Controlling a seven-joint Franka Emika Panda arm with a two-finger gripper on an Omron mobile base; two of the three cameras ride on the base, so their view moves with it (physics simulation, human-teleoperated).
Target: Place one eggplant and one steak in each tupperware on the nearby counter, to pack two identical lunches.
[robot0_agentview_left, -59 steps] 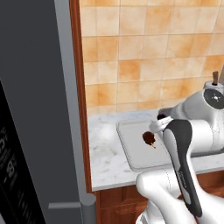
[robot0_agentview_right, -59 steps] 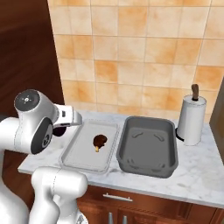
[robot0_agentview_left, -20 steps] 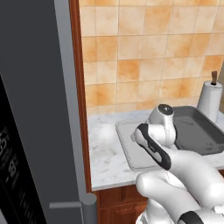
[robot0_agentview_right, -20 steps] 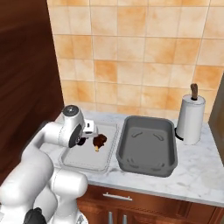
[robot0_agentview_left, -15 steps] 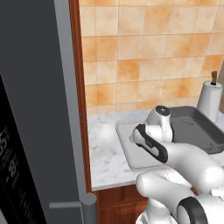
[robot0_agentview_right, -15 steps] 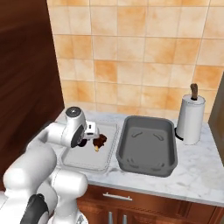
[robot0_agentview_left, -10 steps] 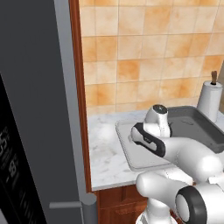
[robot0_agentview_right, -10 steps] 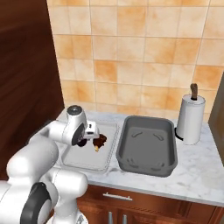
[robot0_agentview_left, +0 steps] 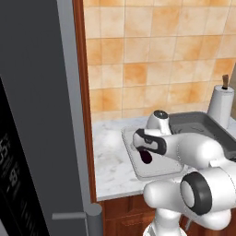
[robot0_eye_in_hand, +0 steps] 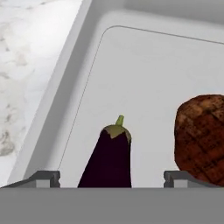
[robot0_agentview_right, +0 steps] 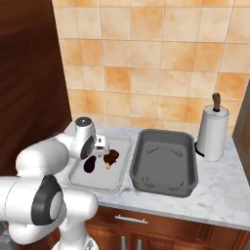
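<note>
**Eggplant and steak lying together in the pale tupperware**

The white arm is bending low over the marbled surface (robot0_agentview_right: 229, 195), with its jaws (robot0_agentview_right: 100, 149) hanging just above the pale grey-white tupperware (robot0_agentview_right: 83, 181). In the hand view the two finger tips (robot0_eye_in_hand: 46, 177) are standing well apart, one on each side of the purple-black eggplant (robot0_eye_in_hand: 108, 159), and neither tip is touching it as far as I can see; the lower end of the eggplant is hidden behind the grey body of the hand. The eggplant is lying on the tray floor with its green stem cap pointing away from the hand. Just beside it, a little apart, the reddish-brown steak (robot0_eye_in_hand: 201, 133) is resting on the same tray floor, showing dark grill marks.

From the right base view, the eggplant (robot0_agentview_right: 90, 165) is sitting in the tray near the arm's wrist, and the steak (robot0_agentview_right: 112, 156) is lying next to it with its pale orange stub pointing toward the front. The dark grey tupperware (robot0_agentview_right: 165, 163) is standing just beside the pale one, on its right. Further right, a paper towel roll (robot0_agentview_right: 212, 133) is standing upright against the orange tiled wall (robot0_agentview_right: 146, 58). In the left base view the eggplant (robot0_agentview_left: 146, 156) is showing below the dark wrist.
</note>
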